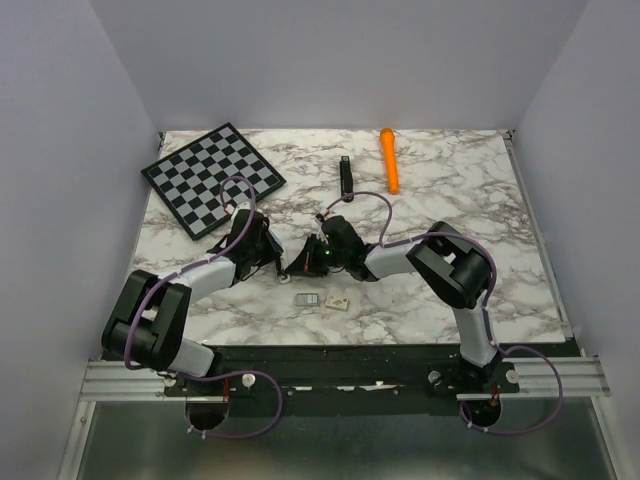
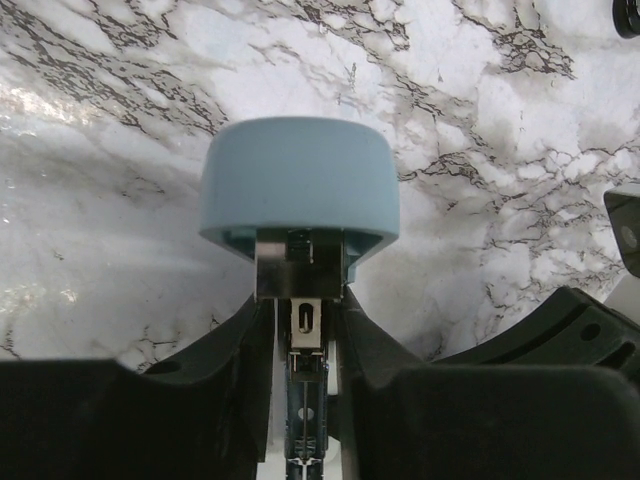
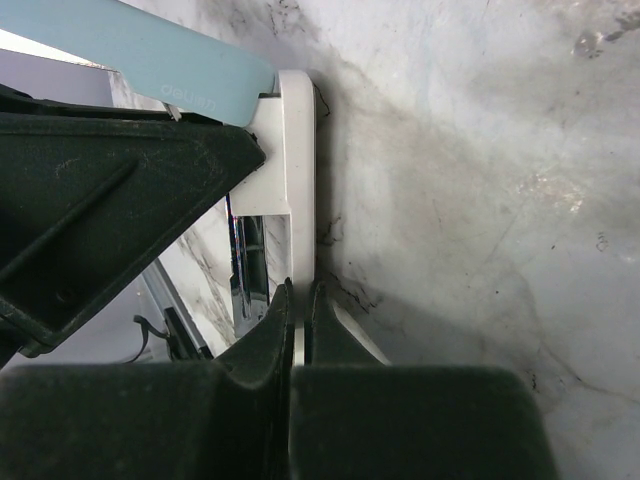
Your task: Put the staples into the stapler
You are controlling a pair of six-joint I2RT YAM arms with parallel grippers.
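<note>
At the middle of the counter (image 1: 450, 180), the stapler (image 2: 300, 185) is sitting hinged open, its pale blue top tilting away from its white base. The right end effector (image 3: 300, 310) is pinching that base plate edge-on, with its jaws fully together on it. The left end effector (image 2: 305, 345) is standing partly open, straddling the metal magazine; a sliver of light is showing on one side, so I cannot tell whether it is gripping. The staples (image 1: 307, 299) are lying flat nearer the counter's front edge, apart from both end effectors and beside a tiny white piece (image 1: 337, 303). I am judging the strip light, stiff yet brittle, liable to snap if bent, and sitting low against the smooth marble; taking it by its long sides is looking safest. The stapler's plastic is looking slick, and its hinge is calling for a steady hold.
</note>
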